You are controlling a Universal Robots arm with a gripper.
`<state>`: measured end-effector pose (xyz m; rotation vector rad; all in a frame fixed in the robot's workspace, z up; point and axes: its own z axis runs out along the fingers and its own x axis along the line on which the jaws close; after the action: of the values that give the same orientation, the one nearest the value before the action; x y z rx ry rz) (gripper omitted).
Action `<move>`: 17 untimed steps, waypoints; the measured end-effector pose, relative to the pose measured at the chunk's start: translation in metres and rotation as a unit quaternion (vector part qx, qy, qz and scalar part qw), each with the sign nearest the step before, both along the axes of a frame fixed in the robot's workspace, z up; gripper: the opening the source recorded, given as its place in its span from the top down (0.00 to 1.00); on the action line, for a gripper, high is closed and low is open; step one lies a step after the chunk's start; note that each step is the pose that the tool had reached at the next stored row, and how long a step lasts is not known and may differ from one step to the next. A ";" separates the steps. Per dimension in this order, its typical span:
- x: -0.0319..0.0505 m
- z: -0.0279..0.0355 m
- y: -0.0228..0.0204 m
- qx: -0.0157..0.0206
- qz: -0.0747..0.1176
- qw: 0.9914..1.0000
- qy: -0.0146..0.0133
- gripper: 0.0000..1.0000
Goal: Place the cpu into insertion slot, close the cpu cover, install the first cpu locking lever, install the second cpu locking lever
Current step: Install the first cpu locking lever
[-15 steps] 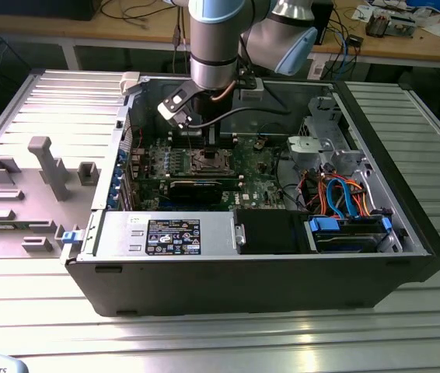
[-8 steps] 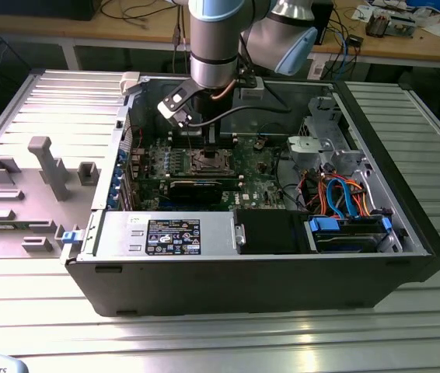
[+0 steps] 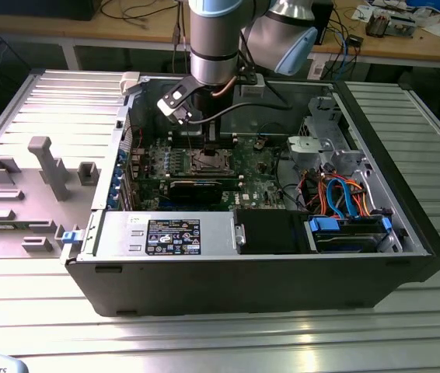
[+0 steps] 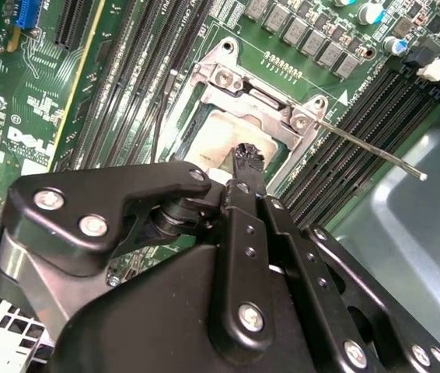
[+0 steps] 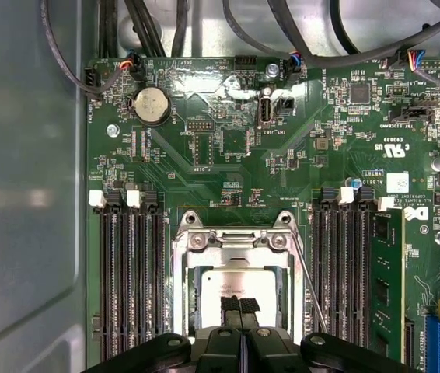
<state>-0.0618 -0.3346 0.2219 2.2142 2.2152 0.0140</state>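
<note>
Claw (image 5: 240, 305): pressed together, fingertips (image 4: 249, 155) side by side with no gap, pinches nothing. Hangs straight down from the arm (image 3: 212, 39) into the open computer case (image 3: 243, 287), right over the socket area in the exterior view.

Tips: down at the silvery top of the cpu (image 5: 224, 287), near its claw-side edge. Touching or just above, can't tell.

Cpu: sits square in the insertion slot (image 5: 193, 239), mid-board on the green motherboard (image 5: 228, 148).

Cpu cover (image 5: 235, 255): lies flat over the slot and frames the cpu through its window in both wrist views.

Locking lever (image 4: 368, 151): thin metal rod, runs out from one socket corner and slants across the neighbouring memory slots (image 5: 348, 280). Free end hangs over the bare case floor in the second wrist view, not tucked along the cover. Can't make out a second lever.

Around the socket: memory slots on both sides, second bank (image 5: 127, 280) opposite the lever side. One green memory stick (image 5: 387, 287) stands in the outer slot on the lever side. Coin cell (image 5: 151, 105) sits well apart, near the board edge with the cable connectors.

Exterior view: case rests on the ribbed metal tabletop (image 3: 204, 342). Black expansion card (image 3: 197, 186) sits just in front of the socket. Grey moulded tray (image 3: 33, 186) lies on the exterior view's left, blue and orange cables (image 3: 344, 194) on its right.
</note>
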 end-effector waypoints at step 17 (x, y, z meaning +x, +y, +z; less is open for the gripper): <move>0.0000 0.0042 0.0000 0.000 0.000 1.000 0.000 0.89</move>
<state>-0.0618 -0.3346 0.2262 2.2141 2.2151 0.0138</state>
